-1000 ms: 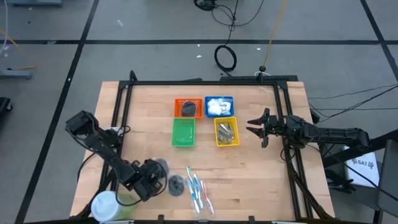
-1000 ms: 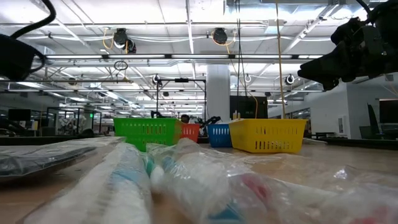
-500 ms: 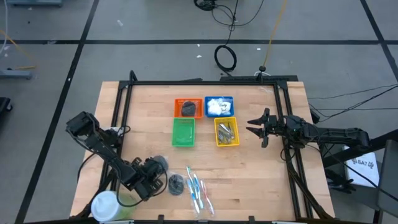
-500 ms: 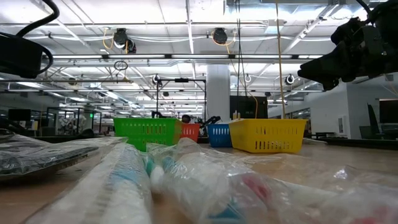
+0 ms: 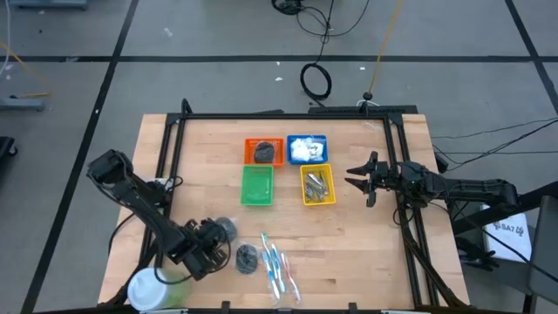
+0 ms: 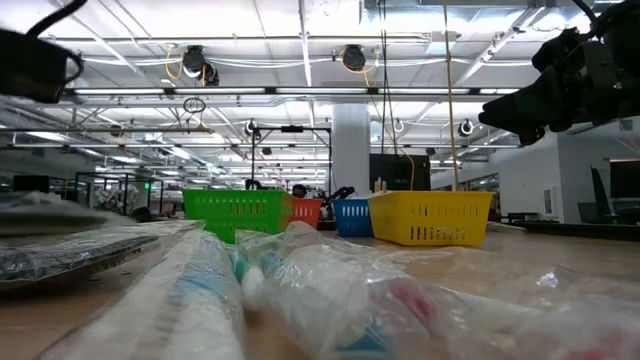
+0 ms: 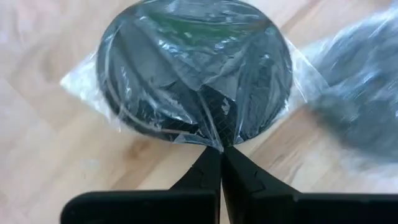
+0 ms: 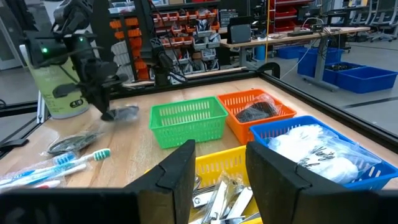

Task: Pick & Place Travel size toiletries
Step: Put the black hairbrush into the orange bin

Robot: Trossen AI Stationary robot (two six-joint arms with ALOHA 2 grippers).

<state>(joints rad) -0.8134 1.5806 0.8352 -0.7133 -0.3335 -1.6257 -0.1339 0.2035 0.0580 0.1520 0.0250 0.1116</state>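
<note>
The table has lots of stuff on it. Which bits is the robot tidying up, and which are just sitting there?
For the job: dark disc in plastic, pinched by the left gripper; another disc; toothbrushes; white packets; clippers.

Just there: white-and-green tub; right gripper, open, waiting beside the yellow basket.

Pale wood, clear film, bright plastic, bare metal.
Light, smooth-grained wooden desk [image 5: 366, 240], matt. Crinkled glossy clear wrap over a dark grey disc [image 7: 196, 71], centre of the left wrist view. Moulded plastic mesh on the green basket [image 8: 188, 122], orange basket [image 8: 258, 111] and yellow basket [image 5: 317, 185]; shiny silver metal clippers [image 8: 219, 198] at lower centre. Matt black left end effector [image 7: 221, 177] fingers.
</note>
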